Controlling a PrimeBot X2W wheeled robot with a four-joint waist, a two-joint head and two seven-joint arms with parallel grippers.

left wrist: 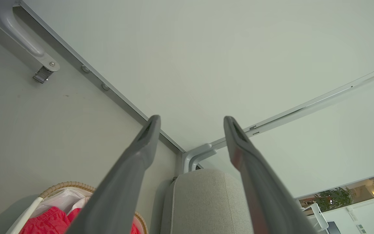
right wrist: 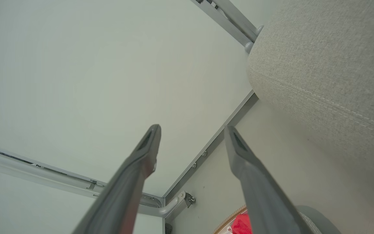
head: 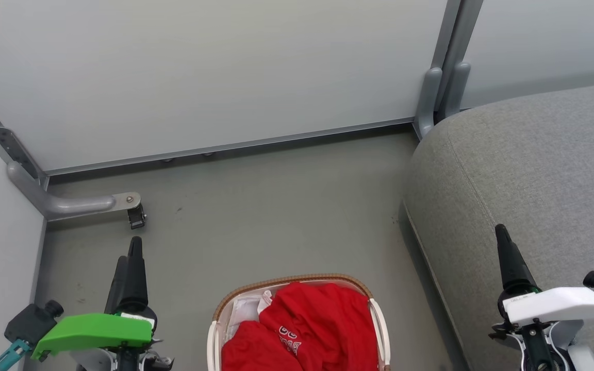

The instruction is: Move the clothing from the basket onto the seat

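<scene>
The clothing (head: 302, 330) lies behind and below my fingertips, back toward my body and between my two arms, so the coming move is a reach down and inward rather than forward. It sits in the basket (head: 297, 280), which stands on the floor (head: 276, 206) just beside the seat (head: 534, 170) and well apart from the wall (head: 225, 67).

My left end effector (left wrist: 192, 121) points at the wall to the basket's left, fingers spread apart with nothing between them. My right end effector (right wrist: 192, 129) is spread the same way and holds nothing. It hangs over the seat's near edge, on the basket's other side. I judge the left one nearer the clothing, while the right one is already over the drop place.

The red fabric is a crumpled heap with no clear long axis, piled toward the basket's right side and the side nearest me, white lettering (head: 289, 342) facing up. The white liner (head: 245, 309) shows bare at the far left inside the rim. I cannot tell where one garment ends and another begins, and the basket's near end is cut off. None of the red is on the seat yet, so I judge the task not begun.
</scene>
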